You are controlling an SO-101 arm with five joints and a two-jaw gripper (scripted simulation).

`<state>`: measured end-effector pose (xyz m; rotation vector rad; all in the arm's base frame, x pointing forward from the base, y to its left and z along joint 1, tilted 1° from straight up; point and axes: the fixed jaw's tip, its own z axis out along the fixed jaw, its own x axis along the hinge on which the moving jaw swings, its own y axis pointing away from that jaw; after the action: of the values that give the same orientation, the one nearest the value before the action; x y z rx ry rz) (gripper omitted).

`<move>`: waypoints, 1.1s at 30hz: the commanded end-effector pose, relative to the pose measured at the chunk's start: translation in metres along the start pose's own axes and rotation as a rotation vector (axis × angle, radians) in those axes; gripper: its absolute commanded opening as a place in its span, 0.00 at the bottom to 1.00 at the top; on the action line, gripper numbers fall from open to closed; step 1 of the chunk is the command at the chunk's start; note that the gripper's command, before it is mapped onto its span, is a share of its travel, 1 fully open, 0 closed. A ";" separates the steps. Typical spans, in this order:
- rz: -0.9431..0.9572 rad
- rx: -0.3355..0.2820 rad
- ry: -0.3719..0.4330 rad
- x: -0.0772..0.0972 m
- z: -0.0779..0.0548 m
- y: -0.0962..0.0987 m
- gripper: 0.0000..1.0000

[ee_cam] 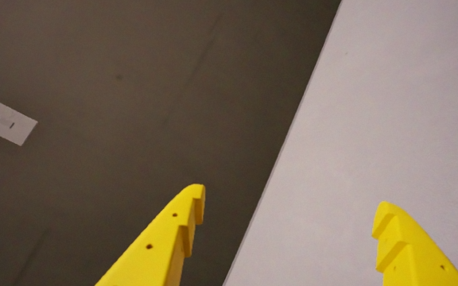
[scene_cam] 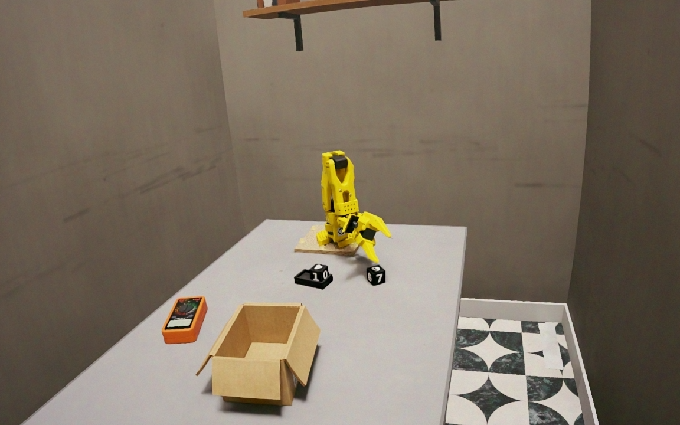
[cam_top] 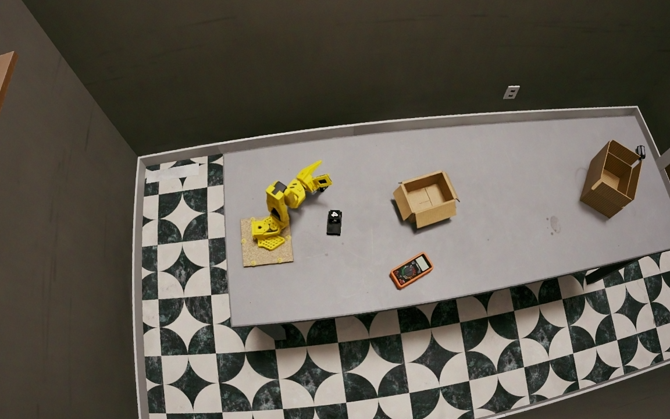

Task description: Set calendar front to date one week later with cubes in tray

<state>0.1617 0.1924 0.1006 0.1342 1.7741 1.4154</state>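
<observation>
A black cube (scene_cam: 375, 275) lies loose on the table, with a 7 and what looks like a 0 on the sides seen in the exterior view. My gripper (scene_cam: 383, 248) (ee_cam: 293, 195) is open and empty, tilted above and behind that cube. A dark corner, probably of this cube, shows behind the right finger in the wrist view. The black tray (cam_top: 334, 229) (scene_cam: 304, 281) holds the other black cube (cam_top: 334, 215) (scene_cam: 319, 271) at one end; its other end is empty. That cube's far sides show 1 and 0. The front faces toward the robot are hidden.
An open cardboard box (cam_top: 426, 200) (scene_cam: 263, 359) stands beyond the tray. An orange multimeter (cam_top: 411, 270) (scene_cam: 184, 319) lies to one side. A second carton (cam_top: 610, 179) stands at the table's far end. A wall runs along the table's back edge.
</observation>
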 end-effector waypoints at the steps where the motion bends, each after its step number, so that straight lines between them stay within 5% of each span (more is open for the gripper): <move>1: -0.050 0.113 0.092 0.004 0.026 0.002 0.35; 33: -0.303 0.240 0.251 0.003 0.038 0.004 0.35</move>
<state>0.1823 0.2192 0.0967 -0.0497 1.9249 1.1754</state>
